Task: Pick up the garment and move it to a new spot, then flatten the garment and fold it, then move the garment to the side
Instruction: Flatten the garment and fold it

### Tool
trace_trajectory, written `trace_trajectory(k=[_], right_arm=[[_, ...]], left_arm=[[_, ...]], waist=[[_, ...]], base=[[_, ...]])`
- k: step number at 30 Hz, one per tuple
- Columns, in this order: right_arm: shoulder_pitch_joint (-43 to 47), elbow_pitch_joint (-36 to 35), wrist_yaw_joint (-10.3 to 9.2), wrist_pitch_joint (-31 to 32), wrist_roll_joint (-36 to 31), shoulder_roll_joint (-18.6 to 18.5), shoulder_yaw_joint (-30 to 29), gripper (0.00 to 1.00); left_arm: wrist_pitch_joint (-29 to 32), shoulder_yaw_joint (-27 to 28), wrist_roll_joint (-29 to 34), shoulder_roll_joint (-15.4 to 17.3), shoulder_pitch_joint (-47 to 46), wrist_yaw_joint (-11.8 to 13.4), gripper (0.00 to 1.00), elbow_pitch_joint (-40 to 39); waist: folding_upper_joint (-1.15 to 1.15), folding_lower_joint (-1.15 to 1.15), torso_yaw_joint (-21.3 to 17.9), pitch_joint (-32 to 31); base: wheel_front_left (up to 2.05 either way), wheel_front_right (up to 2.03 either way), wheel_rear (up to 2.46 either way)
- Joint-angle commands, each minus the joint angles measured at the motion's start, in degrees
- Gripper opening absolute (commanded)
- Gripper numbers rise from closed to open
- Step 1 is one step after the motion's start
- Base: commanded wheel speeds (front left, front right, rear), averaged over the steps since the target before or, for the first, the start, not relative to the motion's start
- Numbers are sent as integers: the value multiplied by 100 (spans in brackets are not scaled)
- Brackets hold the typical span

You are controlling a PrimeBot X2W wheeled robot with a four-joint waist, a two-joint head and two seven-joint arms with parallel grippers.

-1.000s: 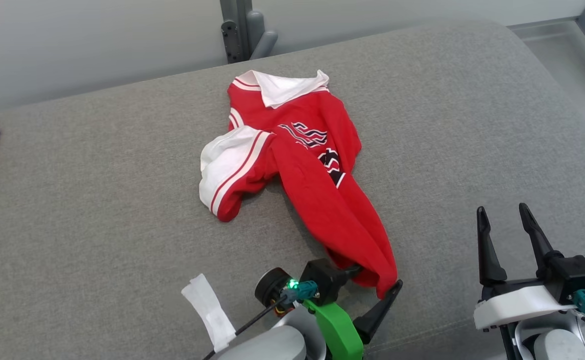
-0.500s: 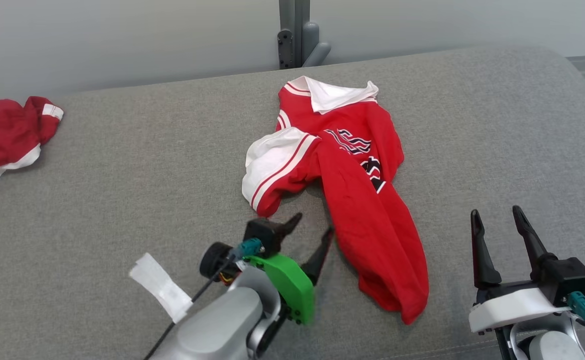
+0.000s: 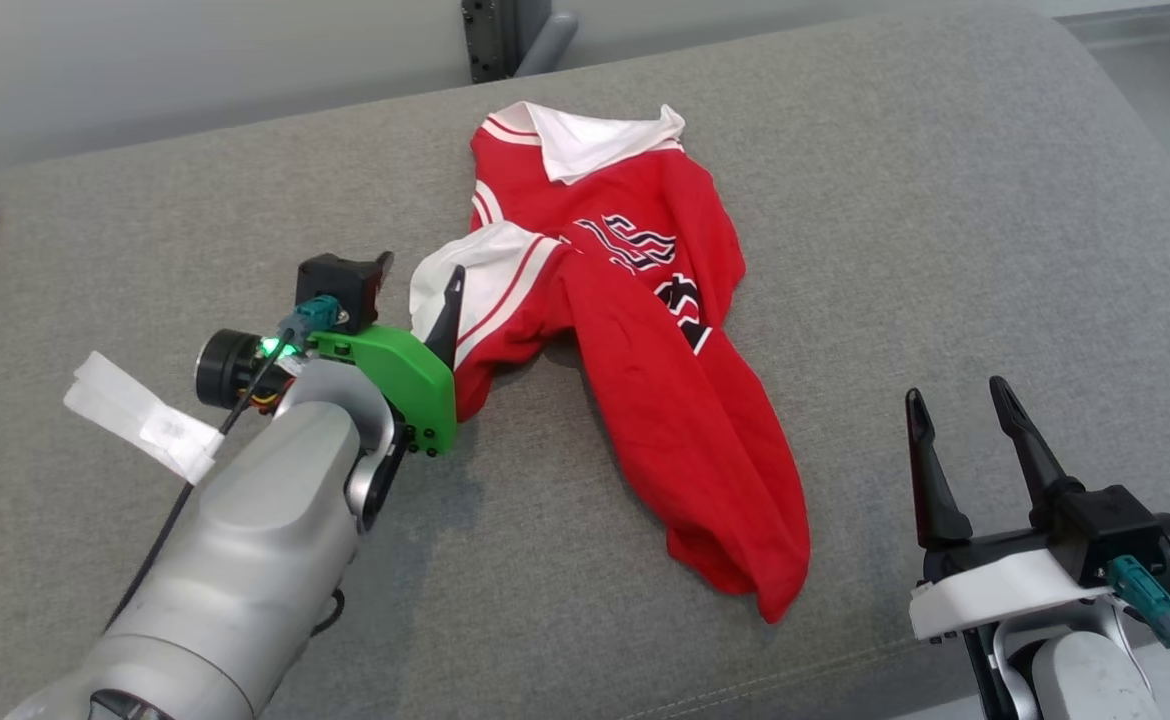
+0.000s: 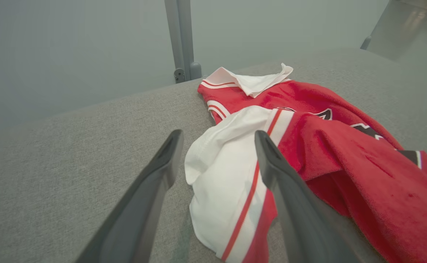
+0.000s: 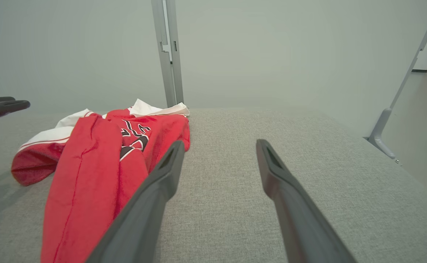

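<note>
Garment [image 3: 645, 340] just beside left hand [image 3: 421, 265]

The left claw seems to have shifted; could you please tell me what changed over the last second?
The left claw moved from the bottom hem of the shirt to its white sleeve, open, holding nothing. The shirt lies crumpled as before; the right claw stayed open, apart from it.

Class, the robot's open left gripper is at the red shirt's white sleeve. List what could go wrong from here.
1. The left gripper aims at just the edge of the white sleeve; closing might catch one layer and slip.
2. Lifting by that sleeve could drag the twisted shirt, bunching it further.
3. The right gripper is open and apart from the hem, giving no support.
</note>
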Motion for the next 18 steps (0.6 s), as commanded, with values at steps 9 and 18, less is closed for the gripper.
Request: trace_trajectory(k=[9,18], right_arm=[[-186,-50,-9,-3,120,-10,151,100],[-230,-74,-9,-3,210,-11,246,100]], left_arm=[[365,-238,231,7,-772,-353,100,1072],[450,-238,150,48,-1019,-408,40,1478]], waist=[[68,0,-730,653],[68,0,-879,792]], base=[[0,0,0],[0,0,0]])
